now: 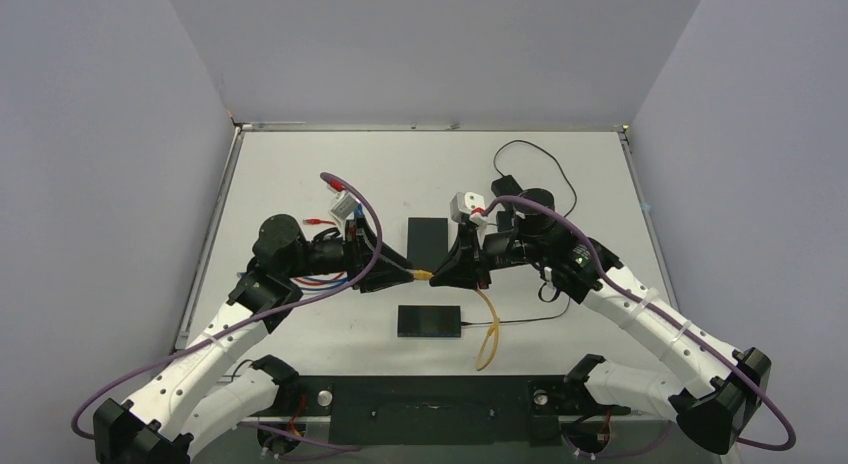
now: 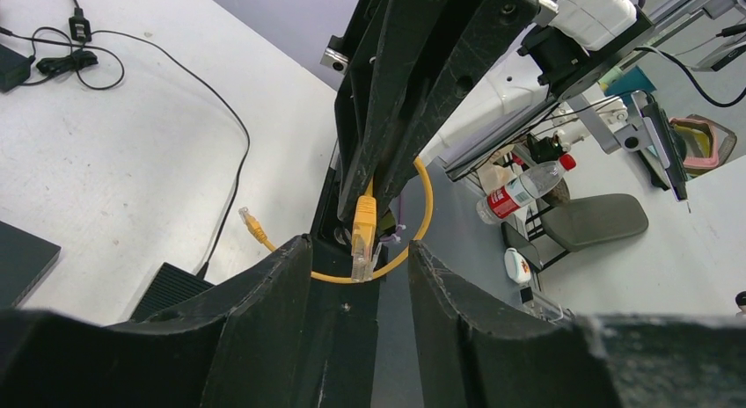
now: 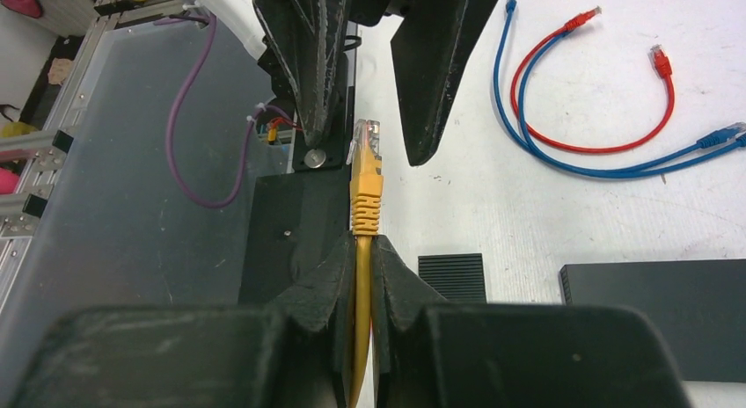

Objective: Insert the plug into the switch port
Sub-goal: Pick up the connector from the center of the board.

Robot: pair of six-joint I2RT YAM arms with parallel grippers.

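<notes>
Red and blue patch cables (image 1: 325,280) lie by the left gripper (image 1: 405,271), whose jaws are spread either side of the yellow plug (image 1: 424,275). The plug sits above the table (image 1: 600,184) between the arms, its long axis level and its tip pointing left. The right gripper (image 1: 437,276) pinches its cable (image 1: 490,329) just behind it.

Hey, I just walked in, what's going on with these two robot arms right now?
The right pincer is clamped on a yellow cable just behind its plug, holding it above the table. The left pincer faces it, jaws open on either side of the plug, not gripping. It looks like a handover. The plug is in no port yet; a black box lies on the table nearby.
</notes>
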